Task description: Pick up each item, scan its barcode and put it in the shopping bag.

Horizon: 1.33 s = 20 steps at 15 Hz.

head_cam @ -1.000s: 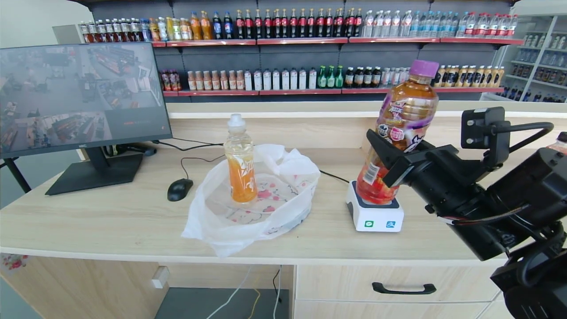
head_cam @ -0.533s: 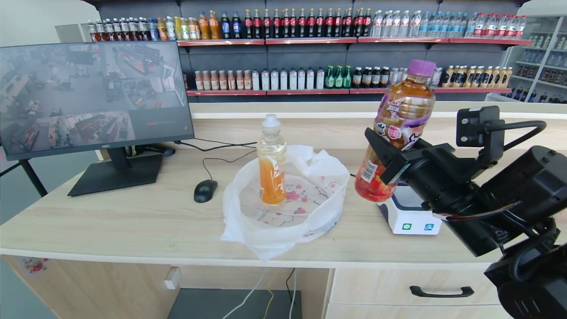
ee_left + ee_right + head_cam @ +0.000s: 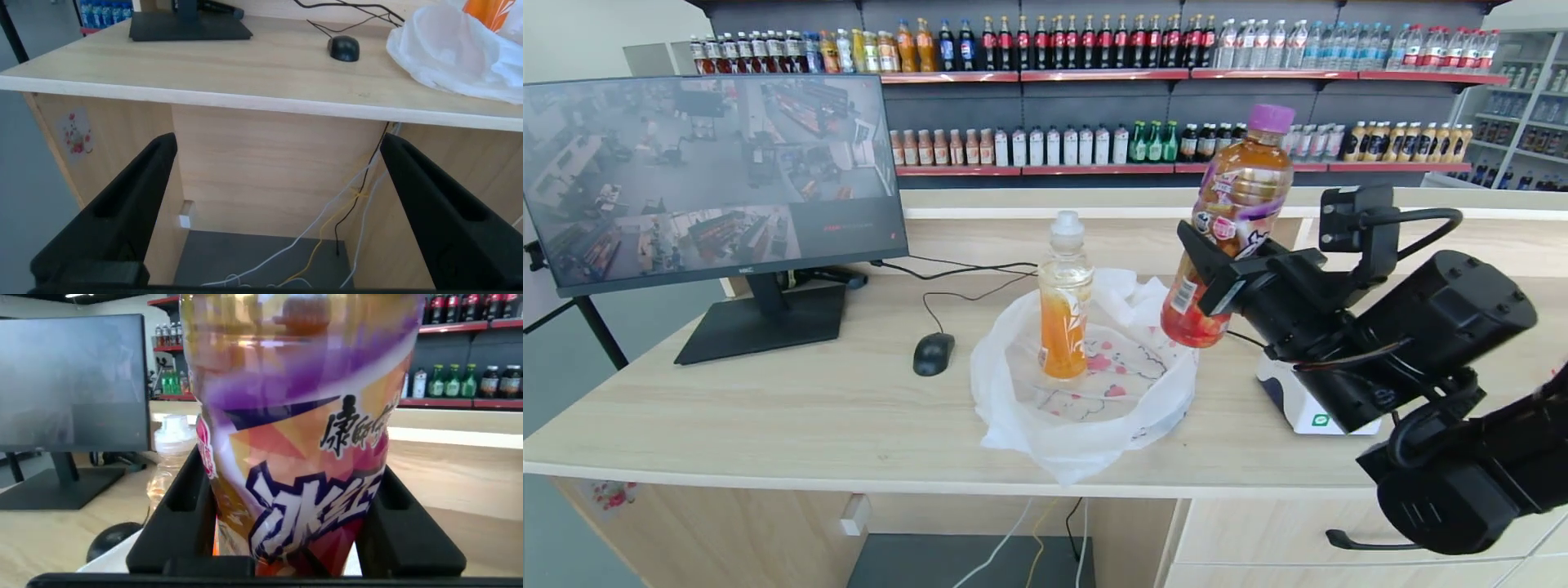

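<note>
Since a second ago the right gripper (image 3: pixel 1217 282) has carried the purple-capped bottle (image 3: pixel 1233 220) left, off the scanner (image 3: pixel 1303 404) and over the right rim of the shopping bag (image 3: pixel 1086 408); the head camera has also swung, so the whole scene sits further right. From the head, the gripper's fingers are clamped on the bottle's lower half, the bottle leaning with its cap up and to the right. An orange bottle (image 3: pixel 1063 306) stands upright inside the white bag in the middle of the pale wooden counter (image 3: pixel 768 408). A black mouse (image 3: pixel 933 354) lies just left of the bag, and a monitor (image 3: pixel 711 175) stands at the far left. Shelves (image 3: pixel 1176 75) of drinks line the far wall. From the left wrist, the left gripper (image 3: pixel 278 147) hangs below the counter's near edge with its fingers wide apart and nothing between them; cables (image 3: pixel 343 229) hang under the counter, and the mouse (image 3: pixel 343 49) and bag (image 3: pixel 458 49) lie on top. From the right wrist, the purple-capped bottle (image 3: pixel 302 433) sits tight between the right gripper's (image 3: pixel 286 498) fingers, with the orange bottle's cap (image 3: pixel 176 437) and the monitor (image 3: pixel 73 380) beyond.
</note>
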Tool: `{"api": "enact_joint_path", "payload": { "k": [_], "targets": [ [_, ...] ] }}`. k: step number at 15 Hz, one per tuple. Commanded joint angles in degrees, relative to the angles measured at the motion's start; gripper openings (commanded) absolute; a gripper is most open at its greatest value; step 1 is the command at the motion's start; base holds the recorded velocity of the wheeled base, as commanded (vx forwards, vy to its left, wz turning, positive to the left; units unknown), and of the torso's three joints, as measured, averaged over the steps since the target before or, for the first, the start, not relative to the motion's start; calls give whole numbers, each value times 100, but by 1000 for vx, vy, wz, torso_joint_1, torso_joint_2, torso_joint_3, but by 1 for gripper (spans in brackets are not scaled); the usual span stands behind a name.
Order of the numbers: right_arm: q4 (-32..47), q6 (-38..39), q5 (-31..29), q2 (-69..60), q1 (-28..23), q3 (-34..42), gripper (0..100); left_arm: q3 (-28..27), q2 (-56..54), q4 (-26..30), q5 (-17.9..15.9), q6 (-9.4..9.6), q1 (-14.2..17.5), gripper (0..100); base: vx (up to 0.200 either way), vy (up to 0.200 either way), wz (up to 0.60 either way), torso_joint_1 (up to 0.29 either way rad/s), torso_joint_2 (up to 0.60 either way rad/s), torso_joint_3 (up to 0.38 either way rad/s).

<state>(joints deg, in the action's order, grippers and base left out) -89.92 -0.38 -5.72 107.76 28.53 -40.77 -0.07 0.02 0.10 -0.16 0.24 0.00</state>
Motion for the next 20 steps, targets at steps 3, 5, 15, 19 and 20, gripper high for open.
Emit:
{"api": "enact_joint_path", "payload": {
  "k": [3, 5, 15, 19, 20],
  "targets": [
    [-8, -94, 36, 711, -14, -362, 0, 7, -2, -1, -2, 2, 0, 100, 0, 0, 0, 0, 0, 0],
    [-8, -103, 62, 931, -14, -520, 0, 7, -2, -1, -2, 2, 0, 100, 0, 0, 0, 0, 0, 0],
    [-8, -208, 282, 1950, -14, -1162, 0, -1, -2, -1, 7, 2, 0, 100, 0, 0, 0, 0, 0, 0],
    [-8, -200, 282, 2266, -14, -1496, 0, -1, -2, -1, -2, 2, 0, 100, 0, 0, 0, 0, 0, 0],
    [-8, -200, 282, 2354, -40, -1557, 0, -1, -2, -1, -2, 2, 0, 100, 0, 0, 0, 0, 0, 0]
  ]
}}
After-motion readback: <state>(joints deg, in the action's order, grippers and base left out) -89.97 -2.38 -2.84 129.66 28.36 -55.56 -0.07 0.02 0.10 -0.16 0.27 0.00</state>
